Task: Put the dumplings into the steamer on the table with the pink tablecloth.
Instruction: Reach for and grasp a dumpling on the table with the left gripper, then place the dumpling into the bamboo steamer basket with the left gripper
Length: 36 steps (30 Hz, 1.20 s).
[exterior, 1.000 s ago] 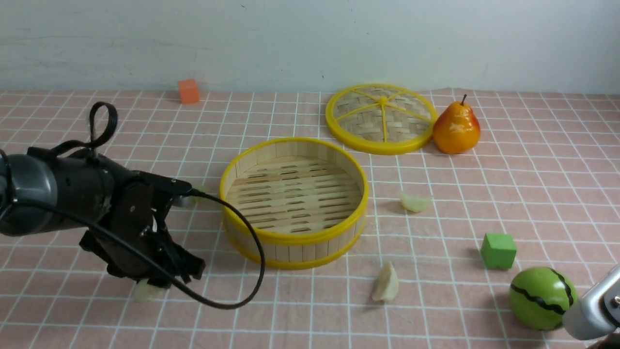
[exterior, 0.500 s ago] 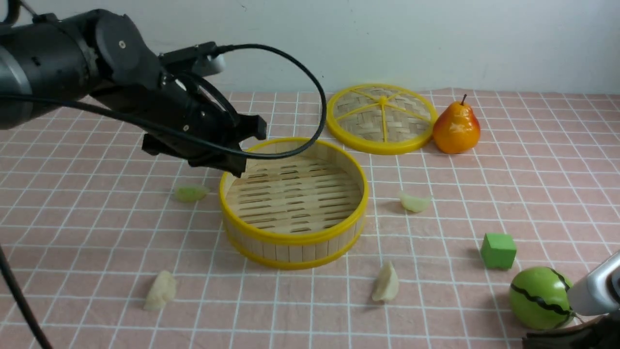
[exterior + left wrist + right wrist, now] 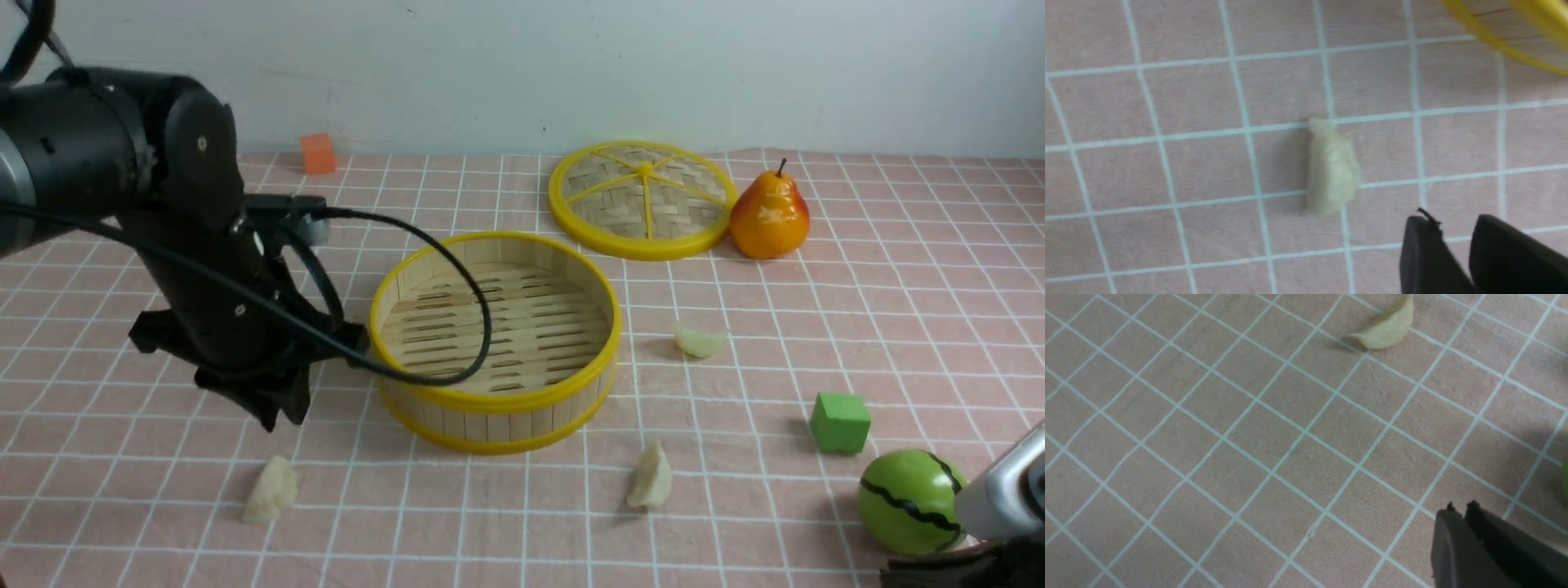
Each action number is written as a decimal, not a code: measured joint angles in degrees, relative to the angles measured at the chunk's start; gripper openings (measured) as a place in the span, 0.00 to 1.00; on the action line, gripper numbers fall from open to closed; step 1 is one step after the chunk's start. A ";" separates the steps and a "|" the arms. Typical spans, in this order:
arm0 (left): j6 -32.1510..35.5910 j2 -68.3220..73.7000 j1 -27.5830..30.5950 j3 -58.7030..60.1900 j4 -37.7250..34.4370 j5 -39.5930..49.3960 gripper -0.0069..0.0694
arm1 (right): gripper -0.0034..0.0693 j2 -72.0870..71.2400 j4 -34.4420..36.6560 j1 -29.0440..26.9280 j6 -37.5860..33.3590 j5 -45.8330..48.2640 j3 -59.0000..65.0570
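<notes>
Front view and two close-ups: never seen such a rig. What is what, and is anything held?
A two-armed robot. The front view looks forward from between its arms; each close-up comes from a camera on one wrist. On the pink tablecloth stand an empty steamer, its lid, a pear, a green cube, an orange cube and a striped green ball. The front view shows three loose dumplings. The left claw hangs near a dumpling, jaws slightly apart; the right claw is shut. Neither holds anything.

The left wrist view's edge crops the steamer point(image 3: 1547, 18).
</notes>
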 joint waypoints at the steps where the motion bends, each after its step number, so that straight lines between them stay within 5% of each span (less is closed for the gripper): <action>1: -0.64 0.73 0.00 1.90 1.67 -2.16 0.44 | 0.10 0.00 0.27 0.00 -0.14 -0.11 0.00; 6: -1.56 5.60 0.00 5.13 5.15 -8.04 0.63 | 0.11 0.00 0.58 0.00 -0.47 -0.22 0.00; 9: -1.56 7.61 0.00 5.25 5.80 -9.30 0.62 | 0.11 0.00 0.58 0.00 -0.47 -0.22 0.00; 14: -3.64 9.54 0.00 5.24 6.39 -9.36 0.38 | 0.12 0.00 0.61 0.00 -0.53 -0.22 0.00; 20: -4.08 7.44 0.00 2.97 2.38 -8.07 0.39 | 0.13 0.00 0.61 0.00 -0.53 -0.36 0.00; 27: 7.17 4.43 -4.31 -13.13 -14.96 -9.37 0.39 | 0.14 0.00 0.61 0.00 -0.53 -1.77 0.00; 36: -0.42 18.10 -6.99 -20.87 -7.07 -13.04 0.39 | 0.15 0.00 0.65 0.00 -0.53 -2.03 0.00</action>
